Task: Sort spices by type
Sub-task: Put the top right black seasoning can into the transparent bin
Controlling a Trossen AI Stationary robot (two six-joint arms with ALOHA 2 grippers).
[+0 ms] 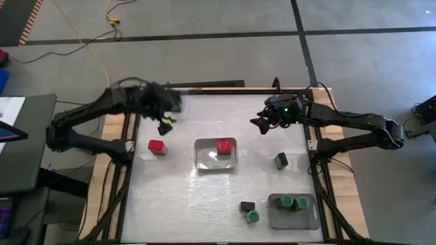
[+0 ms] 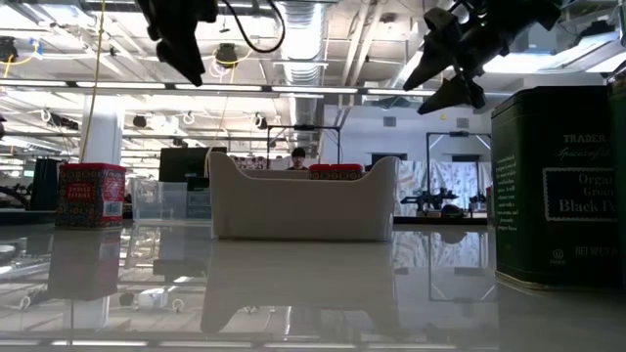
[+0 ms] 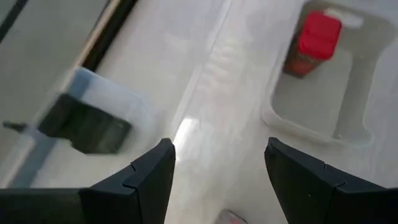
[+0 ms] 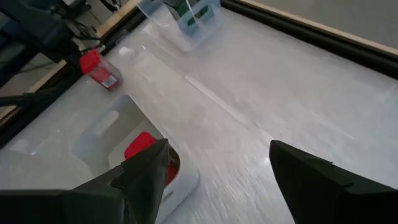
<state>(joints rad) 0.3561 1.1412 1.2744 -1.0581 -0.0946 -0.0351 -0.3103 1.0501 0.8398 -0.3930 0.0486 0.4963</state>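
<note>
Jaws on left gripper (image 1: 165, 125) apart, empty | right gripper (image 1: 261, 124) likewise, above desk (image 1: 177, 197) | red spice (image 1: 223, 145) in opaque tray (image 1: 204, 162)

Dark left gripper (image 1: 164, 126) raised, fingers apart, empty; dark right gripper (image 1: 259, 123) likewise spread, hovering, empty.

The table top (image 1: 177, 197) was glossy white, the centre tray (image 1: 204, 162) opaque plastic, the black spice tin (image 2: 558, 186) printed and matt.

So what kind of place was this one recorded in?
Probably a large open lab or workshop: exposed ceiling ducts, strip lights, a concrete floor with a yellow cable, and a person at benches behind.
</note>
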